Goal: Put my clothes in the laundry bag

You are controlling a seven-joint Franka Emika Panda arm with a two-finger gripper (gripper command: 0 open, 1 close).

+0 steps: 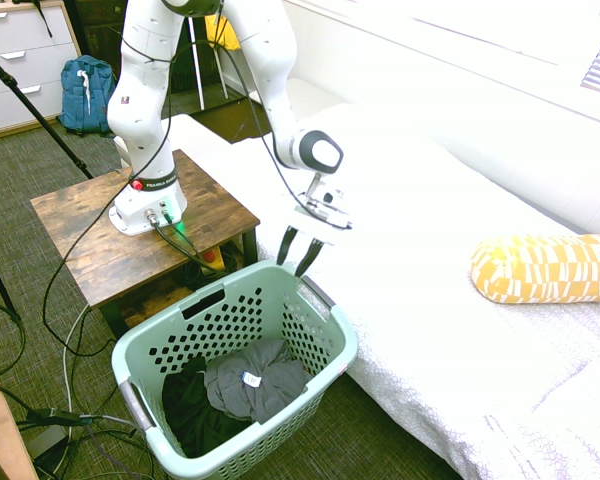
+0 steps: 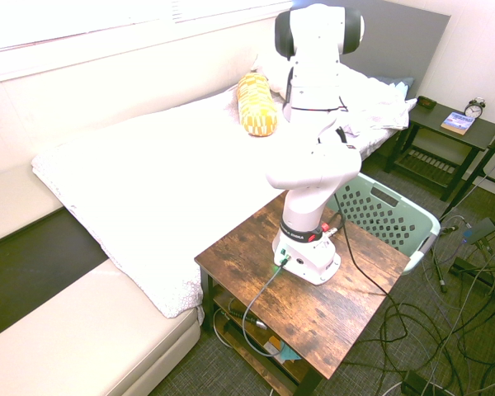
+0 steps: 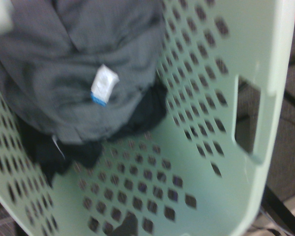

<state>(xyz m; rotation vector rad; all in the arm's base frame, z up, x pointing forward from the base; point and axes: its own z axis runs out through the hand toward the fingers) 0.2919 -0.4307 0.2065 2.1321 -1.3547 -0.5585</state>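
The clothes (image 1: 260, 383), a crumpled charcoal-grey garment with a small white tag, lie inside the laundry bag (image 1: 320, 352), a mint-green perforated basket on the floor beside the bed. In the wrist view the clothes (image 3: 73, 73) rest on a black garment (image 3: 137, 115) at the bottom of the laundry bag (image 3: 206, 162). My gripper (image 1: 298, 252) hangs open just above the basket's far rim, fingers pointing down, with nothing between them. In the second exterior view the arm hides the gripper, and only part of the laundry bag (image 2: 389, 216) shows.
A wooden side table (image 1: 90, 245) stands left of the basket. The white bed (image 1: 430, 270) runs along its right, with a yellow patterned pillow (image 1: 547, 268) on it. A blue backpack (image 1: 86, 92) sits on the floor at the back. A nightstand (image 2: 450, 128) holds a clock.
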